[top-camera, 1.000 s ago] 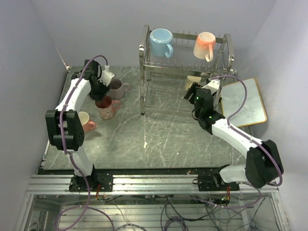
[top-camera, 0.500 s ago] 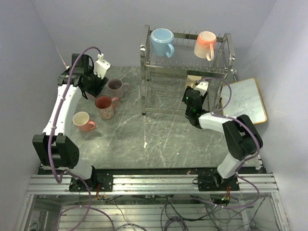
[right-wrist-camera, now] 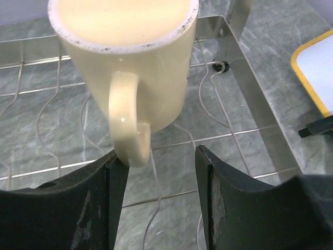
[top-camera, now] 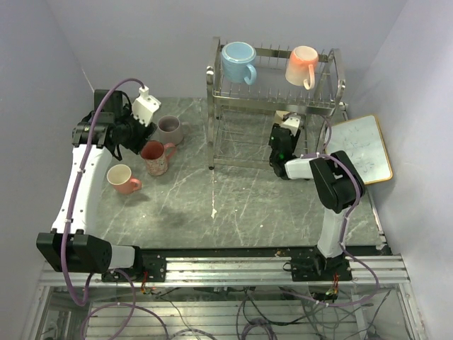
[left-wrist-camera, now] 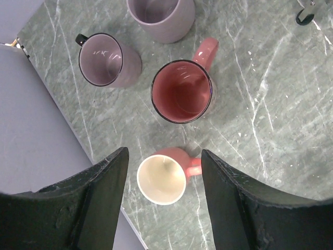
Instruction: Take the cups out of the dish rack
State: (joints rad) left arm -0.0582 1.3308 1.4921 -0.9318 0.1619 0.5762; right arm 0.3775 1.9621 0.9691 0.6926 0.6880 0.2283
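Observation:
The chrome dish rack [top-camera: 272, 106] holds a light blue mug [top-camera: 237, 61] and a peach mug [top-camera: 301, 66] on its top tier. My right gripper [top-camera: 283, 138] is open inside the lower tier. A pale yellow mug [right-wrist-camera: 125, 67] stands just ahead of it, and the mug's handle [right-wrist-camera: 127, 125] touches the left finger's tip [right-wrist-camera: 106, 172]. My left gripper [left-wrist-camera: 164, 208] is open and empty above four mugs on the table: two mauve [left-wrist-camera: 106, 61] [left-wrist-camera: 162, 18], one red-pink [left-wrist-camera: 182, 91] and one salmon [left-wrist-camera: 164, 178].
A gold-framed whiteboard [top-camera: 361, 149] lies right of the rack, and its corner shows in the right wrist view [right-wrist-camera: 317, 67]. The rack's wire floor and posts surround my right gripper. The table's left edge and the wall are close to the salmon mug [top-camera: 122, 178].
My left gripper has risen and drawn back to the left from the mugs. My right gripper has reached into the rack's lower tier up to the pale yellow mug.

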